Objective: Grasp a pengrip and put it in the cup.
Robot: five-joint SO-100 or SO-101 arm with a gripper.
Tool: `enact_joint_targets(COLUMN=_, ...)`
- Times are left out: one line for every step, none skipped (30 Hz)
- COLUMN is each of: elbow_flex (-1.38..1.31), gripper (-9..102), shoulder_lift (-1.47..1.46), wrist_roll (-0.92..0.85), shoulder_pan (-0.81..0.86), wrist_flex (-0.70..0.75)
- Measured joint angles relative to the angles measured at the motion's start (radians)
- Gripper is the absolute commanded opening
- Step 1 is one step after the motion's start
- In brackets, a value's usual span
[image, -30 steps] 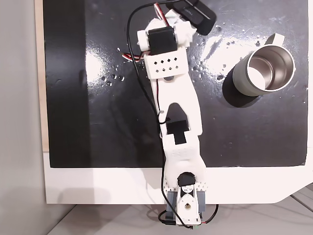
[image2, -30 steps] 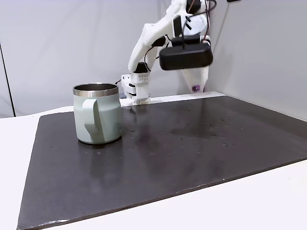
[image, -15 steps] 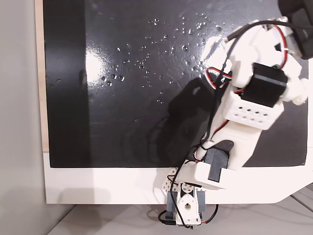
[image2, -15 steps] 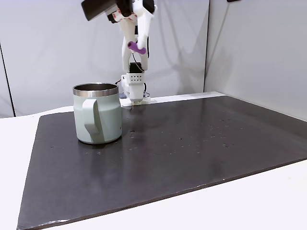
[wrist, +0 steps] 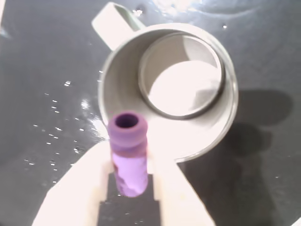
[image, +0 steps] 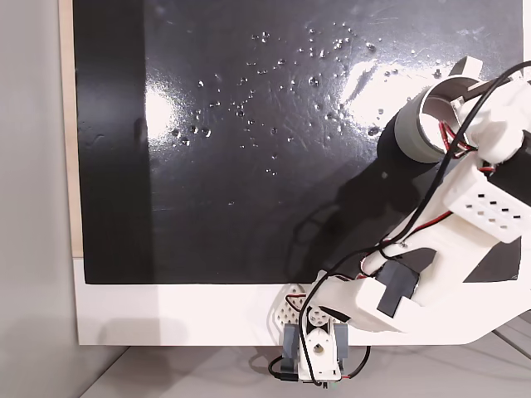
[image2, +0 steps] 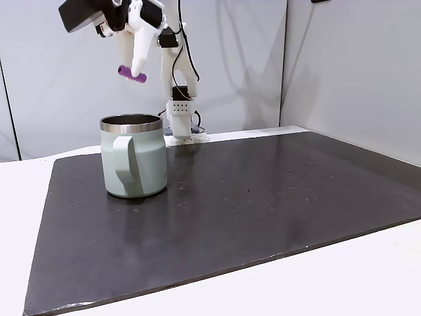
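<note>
Wrist view shows the gripper squeezed tight on the purple pengrip, up in the air w/ the cup right below, so grab's done, drop-in's left.

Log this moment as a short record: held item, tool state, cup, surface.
held item: purple pengrip, pinched between the fingers, one end sticking out, in the air above the cup
tool: shut on the pengrip, hanging over the cup's rim
cup: grey-green mug, upright, steel inside, nothing visible in it in the wrist view
cup handle: faces the camera in a fixed view
surface: black mat on a white table
</note>
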Motion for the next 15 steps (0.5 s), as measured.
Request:
enact_joint_targets(elbow_flex=0.003, gripper=0, shoulder_lift=-0.003, wrist_roll=-0.011, shoulder_pan=0.0, wrist_flex=0.0)
enact_joint_targets(elbow_flex=0.003, gripper=0, shoulder_lift=-0.006, wrist_roll=-0.02, shoulder_pan=0.005, wrist_flex=0.0)
enact_joint_targets(elbow_flex=0.003, gripper=0, shoulder_lift=-0.009, wrist_roll=-0.028, shoulder_pan=0.008, wrist_flex=-0.002)
enact_joint_targets(elbow_flex=0.003, gripper=0, shoulder_lift=-0.015, wrist_roll=-0.032, shoulder_pan=0.009, wrist_flex=-0.002)
enact_joint_targets(elbow_flex=0.003, gripper=0, shoulder_lift=-0.023, wrist_roll=-0.037, shoulder_pan=0.014, wrist_flex=-0.002)
enact_joint_targets(elbow_flex=0.003, gripper=0, shoulder_lift=-0.032, wrist_roll=-0.04, shoulder_pan=0.017, wrist_flex=-0.002)
enact_joint_targets(elbow_flex=0.003, gripper=0, shoulder_lift=-0.038, wrist_roll=-0.041, shoulder_pan=0.02, wrist_flex=-0.002)
enact_joint_targets(elbow_flex=0.003, gripper=0, shoulder_lift=-0.043, wrist_roll=-0.041, shoulder_pan=0.02, wrist_flex=-0.002)
enact_joint_targets(elbow_flex=0.003, gripper=0, shoulder_lift=-0.044, wrist_roll=-0.041, shoulder_pan=0.02, wrist_flex=-0.002)
enact_joint_targets(elbow_flex=0.003, gripper=1, shoulder_lift=-0.044, wrist_roll=-0.041, shoulder_pan=0.02, wrist_flex=-0.002)
enact_joint_targets(elbow_flex=0.003, gripper=6, shoulder_lift=-0.044, wrist_roll=-0.041, shoulder_pan=0.02, wrist_flex=-0.002)
enact_joint_targets(elbow_flex=0.003, gripper=13, shoulder_lift=-0.044, wrist_roll=-0.041, shoulder_pan=0.02, wrist_flex=-0.002)
enact_joint_targets(elbow_flex=0.003, gripper=20, shoulder_lift=-0.044, wrist_roll=-0.041, shoulder_pan=0.018, wrist_flex=-0.002)
enact_joint_targets(elbow_flex=0.003, gripper=25, shoulder_lift=-0.044, wrist_roll=-0.041, shoulder_pan=0.018, wrist_flex=-0.002)
enact_joint_targets(elbow_flex=0.003, gripper=28, shoulder_lift=-0.044, wrist_roll=-0.041, shoulder_pan=0.018, wrist_flex=-0.002)
